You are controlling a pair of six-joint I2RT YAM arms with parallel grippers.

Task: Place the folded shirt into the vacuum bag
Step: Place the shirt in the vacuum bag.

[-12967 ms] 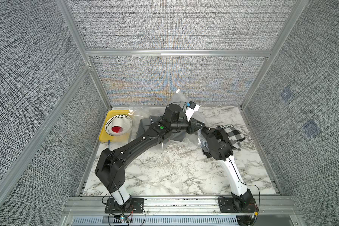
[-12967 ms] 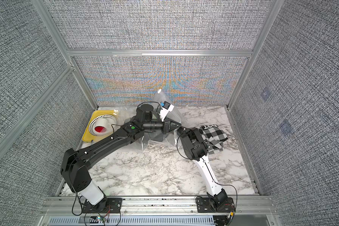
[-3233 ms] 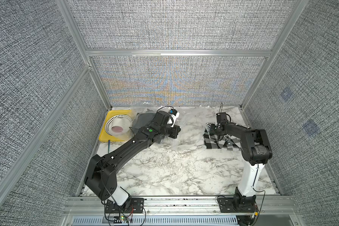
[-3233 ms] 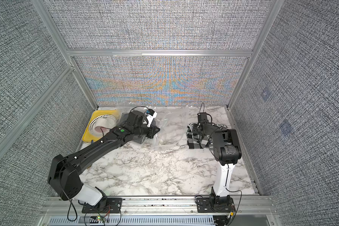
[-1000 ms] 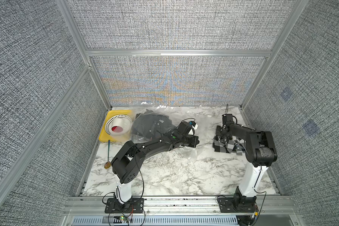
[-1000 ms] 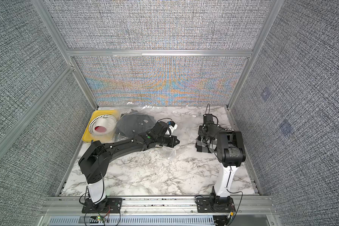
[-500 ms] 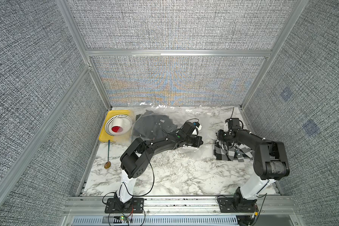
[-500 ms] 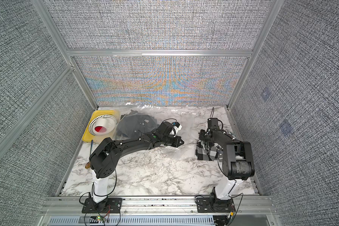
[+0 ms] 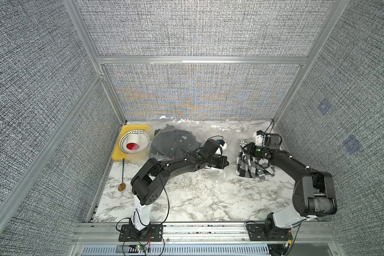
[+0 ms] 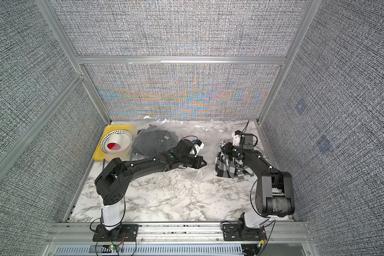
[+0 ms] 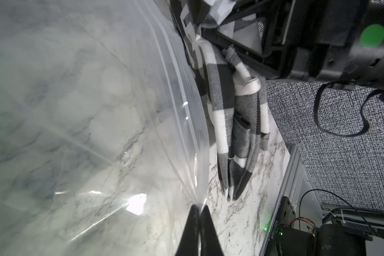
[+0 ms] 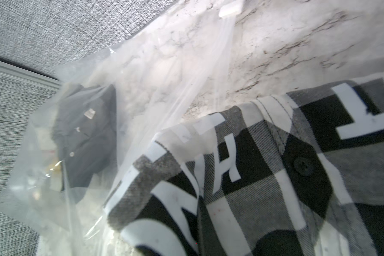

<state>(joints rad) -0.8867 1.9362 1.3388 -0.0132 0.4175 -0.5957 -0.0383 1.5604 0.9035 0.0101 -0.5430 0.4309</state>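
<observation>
At the far left a yellow plastic tray (image 9: 118,155) holds a white perforated bowl (image 9: 134,141). The large clear crinkly vacuum bag (image 9: 200,128) lies beside it on the marble-patterned table (image 9: 186,199), with a dark button-up shirt (image 9: 173,144) already inside. The left gripper (image 11: 198,213) is pinched tight on the bag's ribbed zip edge, pulling the film taut.

Just right of that edge hangs the black-and-white checked shirt (image 9: 251,168), bunched and drooping, not a flat fold. As far as the left wrist view shows, it is outside the mouth. The right gripper (image 9: 243,150) is clamped on its upper fabric.

The thin film could slide out of the left pinch, and the mouth would then collapse. I cannot tell whether one layer or both are pinched; if both, there is no opening at that point. The loose cloth may snag the zip rim, or push the light bag across the smooth marble instead of entering.
</observation>
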